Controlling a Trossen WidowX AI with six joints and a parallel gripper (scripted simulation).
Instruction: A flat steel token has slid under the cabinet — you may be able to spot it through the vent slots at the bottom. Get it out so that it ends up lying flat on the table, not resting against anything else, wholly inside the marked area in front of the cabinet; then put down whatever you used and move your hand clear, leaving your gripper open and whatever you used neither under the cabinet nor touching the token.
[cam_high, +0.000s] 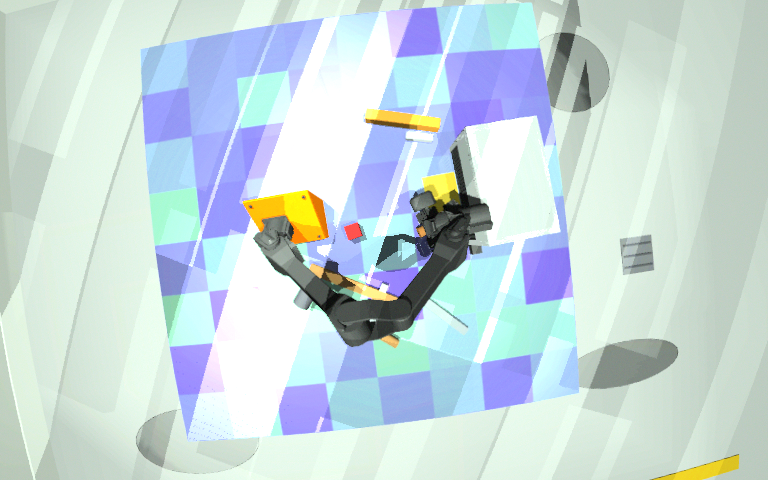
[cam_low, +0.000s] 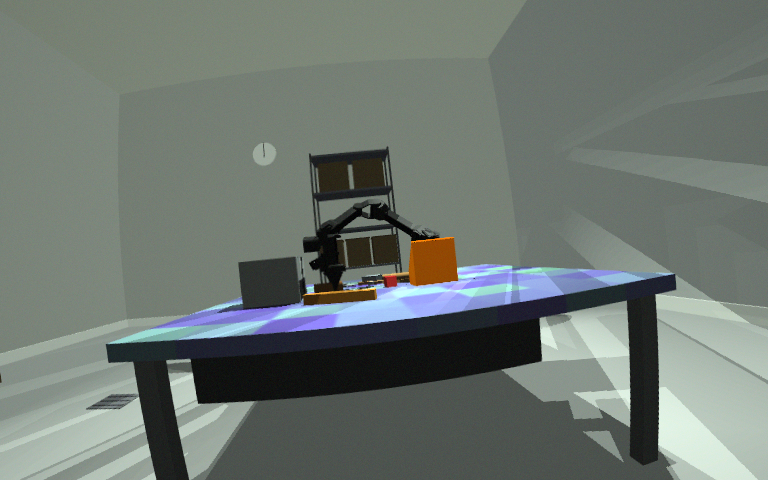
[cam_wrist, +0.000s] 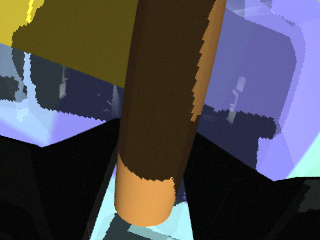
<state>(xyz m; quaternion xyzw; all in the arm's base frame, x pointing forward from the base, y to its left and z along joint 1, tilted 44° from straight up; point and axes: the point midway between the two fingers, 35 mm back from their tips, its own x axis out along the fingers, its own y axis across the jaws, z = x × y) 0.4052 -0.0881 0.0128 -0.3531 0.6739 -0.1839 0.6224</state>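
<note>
Steel token [cannot be made out in any view]: your hand (cam_high: 428, 225) (cam_low: 335, 281) (cam_wrist: 154, 132) has a wooden rod (cam_high: 421, 232) (cam_wrist: 162, 95) pinched between its fingers.

You have the hand low in front of the pale cabinet (cam_high: 512, 181) (cam_low: 269, 283), near the yellow marked area (cam_high: 438, 185) (cam_wrist: 70, 55); the arm covers part of the cabinet's front from above, and you can't tell whether the token lies under it. Farther out on the table (cam_high: 212, 127) (cam_low: 396, 332), you have a red cube (cam_high: 353, 230) (cam_low: 390, 280) between the hand and the orange block (cam_high: 310, 212) (cam_low: 433, 261) at the arm's base. Beyond the yellow area, a small white block (cam_high: 419, 136) lies just beside an orange bar (cam_high: 402, 120) (cam_low: 339, 297).
</note>
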